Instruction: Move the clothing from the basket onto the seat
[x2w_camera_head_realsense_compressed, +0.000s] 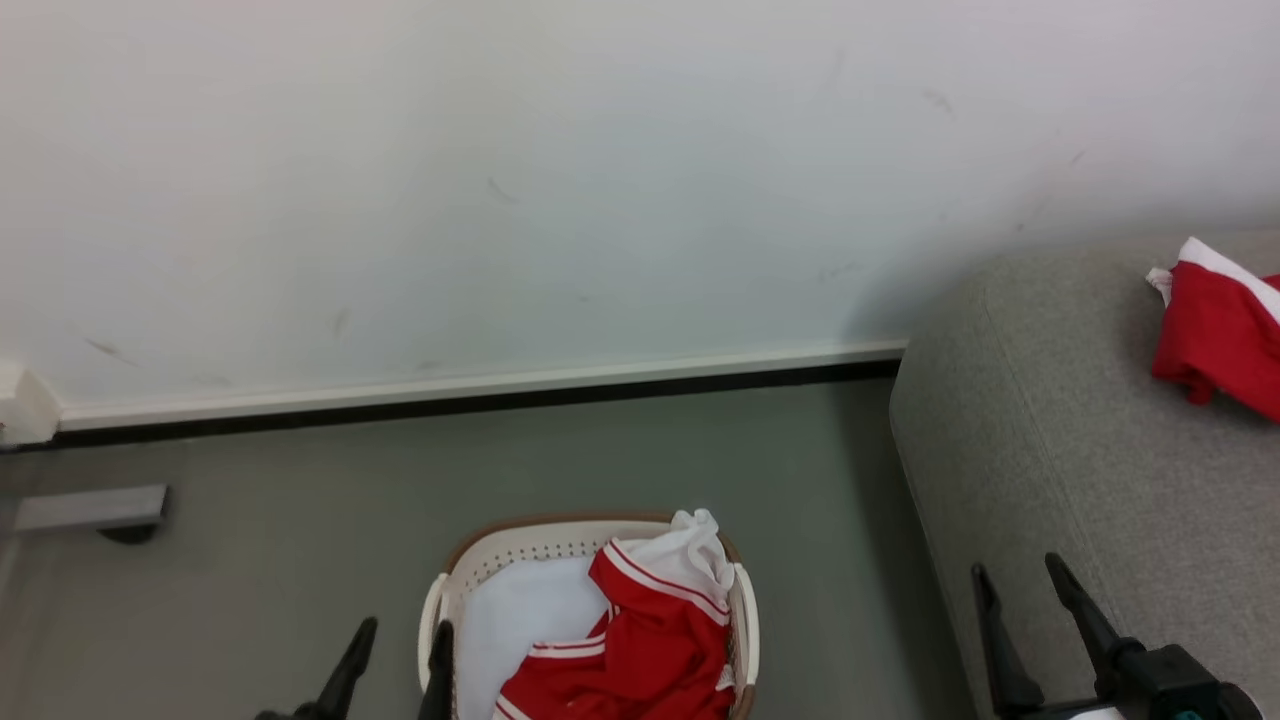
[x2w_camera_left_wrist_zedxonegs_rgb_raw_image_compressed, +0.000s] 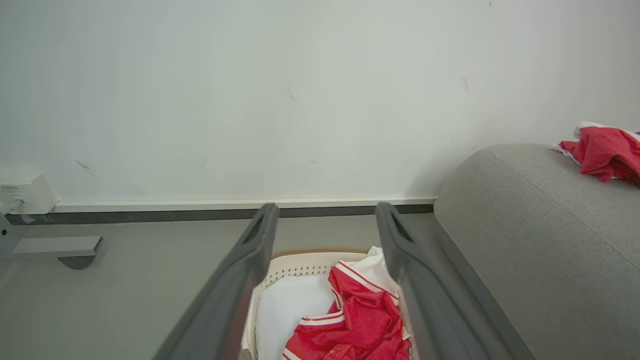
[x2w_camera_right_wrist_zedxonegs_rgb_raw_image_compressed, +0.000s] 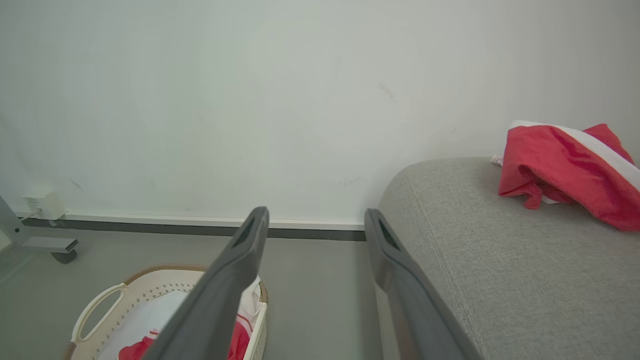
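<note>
The cream perforated basket (x2w_camera_head_realsense_compressed: 520, 545) with a brown rim stands on the floor at the bottom centre. Red clothing (x2w_camera_head_realsense_compressed: 650, 640) with white stripes and a white panel lies bunched in its right half over a pale liner. My left gripper (x2w_camera_head_realsense_compressed: 405, 630) hangs open at the basket's left rim, nothing between its fingers. The grey seat (x2w_camera_head_realsense_compressed: 1080, 430) rises at the right, and another red garment (x2w_camera_head_realsense_compressed: 1215, 335) lies on its top. My right gripper (x2w_camera_head_realsense_compressed: 1020, 570) stands open over the seat's near left side. The left wrist view shows the clothing (x2w_camera_left_wrist_zedxonegs_rgb_raw_image_compressed: 360, 325) between my open fingers.
A white wall (x2w_camera_head_realsense_compressed: 500, 180) with a pale skirting board (x2w_camera_head_realsense_compressed: 480, 385) runs behind the basket. A grey metal foot with a caster (x2w_camera_head_realsense_compressed: 95, 510) sits at the far left, and a white box (x2w_camera_head_realsense_compressed: 25, 405) is fixed low on the wall. Grey floor (x2w_camera_head_realsense_compressed: 830, 500) separates basket and seat.
</note>
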